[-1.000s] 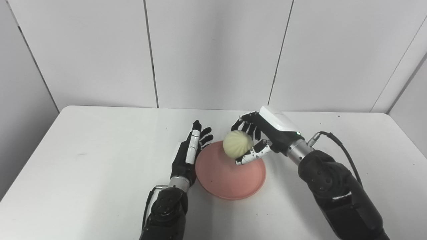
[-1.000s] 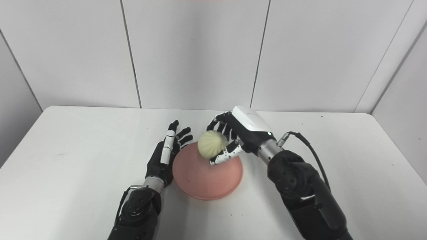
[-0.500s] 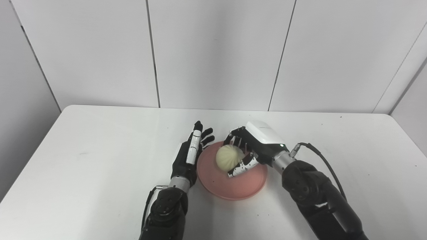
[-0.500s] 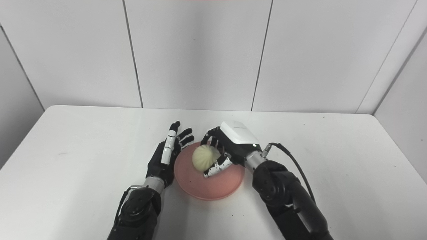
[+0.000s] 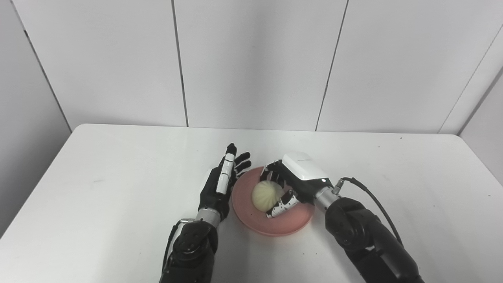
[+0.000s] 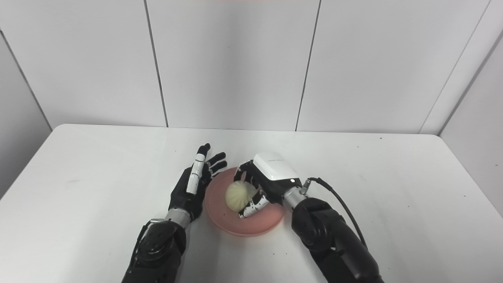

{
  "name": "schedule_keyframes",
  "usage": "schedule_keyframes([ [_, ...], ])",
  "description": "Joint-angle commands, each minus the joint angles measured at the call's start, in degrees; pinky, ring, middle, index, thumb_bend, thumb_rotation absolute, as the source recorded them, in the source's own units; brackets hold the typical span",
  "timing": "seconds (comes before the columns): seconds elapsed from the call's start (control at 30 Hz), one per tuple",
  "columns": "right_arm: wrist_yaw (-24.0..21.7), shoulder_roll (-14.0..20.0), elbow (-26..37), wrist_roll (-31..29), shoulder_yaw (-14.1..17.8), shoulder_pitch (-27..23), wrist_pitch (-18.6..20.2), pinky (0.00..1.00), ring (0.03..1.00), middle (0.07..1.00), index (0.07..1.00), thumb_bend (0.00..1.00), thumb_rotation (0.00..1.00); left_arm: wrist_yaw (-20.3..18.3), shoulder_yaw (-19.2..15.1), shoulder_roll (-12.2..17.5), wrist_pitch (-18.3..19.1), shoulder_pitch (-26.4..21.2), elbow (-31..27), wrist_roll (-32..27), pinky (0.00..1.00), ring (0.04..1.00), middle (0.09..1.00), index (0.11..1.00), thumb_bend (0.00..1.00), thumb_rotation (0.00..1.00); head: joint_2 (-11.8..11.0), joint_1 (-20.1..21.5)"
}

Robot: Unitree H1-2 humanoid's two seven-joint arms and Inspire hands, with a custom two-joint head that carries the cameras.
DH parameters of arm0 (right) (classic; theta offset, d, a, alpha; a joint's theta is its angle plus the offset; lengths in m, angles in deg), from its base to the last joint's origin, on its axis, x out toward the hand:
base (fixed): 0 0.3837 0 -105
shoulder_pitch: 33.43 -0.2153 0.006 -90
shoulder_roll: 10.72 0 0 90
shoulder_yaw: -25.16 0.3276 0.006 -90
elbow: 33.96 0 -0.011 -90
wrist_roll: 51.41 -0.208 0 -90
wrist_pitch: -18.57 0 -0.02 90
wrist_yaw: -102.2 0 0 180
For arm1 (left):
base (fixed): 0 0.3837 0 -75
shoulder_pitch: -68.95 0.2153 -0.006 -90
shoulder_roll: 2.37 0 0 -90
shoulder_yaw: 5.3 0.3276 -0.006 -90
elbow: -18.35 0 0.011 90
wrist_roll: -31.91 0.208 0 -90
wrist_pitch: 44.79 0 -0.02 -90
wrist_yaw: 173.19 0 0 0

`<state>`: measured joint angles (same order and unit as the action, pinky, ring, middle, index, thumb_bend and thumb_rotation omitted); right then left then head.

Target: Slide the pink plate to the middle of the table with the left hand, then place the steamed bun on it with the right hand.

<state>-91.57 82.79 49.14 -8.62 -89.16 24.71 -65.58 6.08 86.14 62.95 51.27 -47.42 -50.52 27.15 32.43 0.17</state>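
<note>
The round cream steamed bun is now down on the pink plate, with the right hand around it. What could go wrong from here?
1. The round cream steamed bun may roll or stick when the right hand opens, since fingers and thumb wrap it.
2. The round pink plate may shift as the right hand withdraws; the open left hand only stands beside its rim.

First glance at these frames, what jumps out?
The round pink plate near the middle of the white table draws the eye, with the pale pleated steamed bun low over its centre, gripped by the right hand. Just left of the plate's rim, the black left hand stands edge-on, fingers spread and holding nothing.
</note>
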Motion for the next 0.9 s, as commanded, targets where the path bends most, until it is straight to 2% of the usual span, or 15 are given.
schedule_keyframes([
  [0.0, 0.67, 0.46, 1.46, 0.32, 0.50, -0.67, -1.47, 0.46, 0.542, 0.609, 0.621, 0.84, 0.30, -0.43, -0.07, 0.46, 0.97, 0.17, 0.05, -0.17, 0.81, 0.853, 0.856, 0.979, 0.66, 0.93, -0.01, 0.05],
  [0.13, 0.53, 0.68, 2.64, -0.75, 1.44, 0.08, -1.83, 0.57, 0.639, 0.689, 0.699, 0.97, 0.40, -0.51, -0.08, 0.52, 1.04, 0.28, -0.13, -0.29, 0.81, 0.852, 0.852, 0.977, 0.66, 0.93, -0.02, 0.10],
  [0.23, 0.05, 1.02, 3.98, -1.94, 2.38, 0.93, -1.74, 0.59, 0.660, 0.716, 0.727, 1.00, 0.44, -0.34, 0.02, 0.59, 1.11, 0.42, -0.44, -0.02, 0.81, 0.856, 0.856, 0.978, 0.66, 0.93, 0.04, 0.03],
  [0.3, -0.13, 1.20, 5.44, -3.36, 3.48, 1.85, -1.56, 0.62, 0.704, 0.763, 0.774, 1.00, 0.51, 0.09, 0.41, 0.73, 0.76, 0.62, -0.90, 0.83, 0.82, 0.872, 0.865, 0.984, 0.66, 0.94, 0.22, 0.01],
  [0.43, 1.09, 0.68, 9.22, -7.34, 6.95, 4.57, -2.50, 0.68, 0.781, 0.825, 0.850, 1.00, 0.52, 0.25, 0.98, 1.20, -1.47, 0.82, -1.19, 1.89, 0.87, 0.885, 0.875, 0.993, 0.68, 0.93, 0.16, 0.32],
  [0.47, 2.38, 0.39, 9.85, -8.20, 8.01, 5.41, -3.35, 0.68, 0.786, 0.831, 0.858, 1.00, 0.53, 0.02, 0.92, 1.35, -2.09, 0.77, -0.80, 1.83, 0.87, 0.886, 0.875, 0.994, 0.68, 0.93, 0.04, 0.56],
  [0.5, 3.31, 0.19, 10.21, -8.75, 8.72, 5.97, -3.97, 0.68, 0.792, 0.842, 0.884, 1.00, 0.60, -0.12, 0.89, 1.45, -2.54, 0.73, -0.50, 1.80, 0.87, 0.885, 0.873, 0.988, 0.69, 0.93, 0.04, 0.56],
  [0.67, 9.89, -1.00, 10.80, -7.86, 11.32, 7.84, -6.48, 0.67, 0.812, 0.875, 0.924, 1.00, 0.73, -0.63, 0.78, 1.78, -3.18, 0.76, -0.10, 1.39, 0.86, 0.889, 0.883, 0.990, 0.69, 0.93, 0.07, 1.12],
  [0.73, 12.34, -1.58, 10.68, -7.72, 12.21, 8.28, -7.22, 0.68, 0.827, 0.892, 0.935, 0.99, 0.82, -0.55, 0.55, 1.69, -3.32, 0.85, -0.23, 1.17, 0.88, 0.897, 0.892, 0.997, 0.69, 0.93, 0.09, 1.24],
  [0.8, 15.40, -2.67, 9.93, -8.52, 13.59, 8.74, -8.83, 0.67, 0.816, 0.881, 0.921, 1.00, 0.83, -0.26, 0.32, 1.54, -4.04, 1.00, -0.20, 1.24, 0.88, 0.898, 0.892, 0.996, 0.68, 0.93, 0.11, 1.34],
  [0.87, 19.43, -4.95, 8.57, -11.04, 16.00, 9.42, -10.81, 0.67, 0.795, 0.847, 0.892, 0.91, 0.85, 0.42, 0.18, 1.38, -5.81, 1.27, -0.03, 1.78, 0.89, 0.902, 0.892, 0.996, 0.68, 0.94, 0.16, 1.40],
])
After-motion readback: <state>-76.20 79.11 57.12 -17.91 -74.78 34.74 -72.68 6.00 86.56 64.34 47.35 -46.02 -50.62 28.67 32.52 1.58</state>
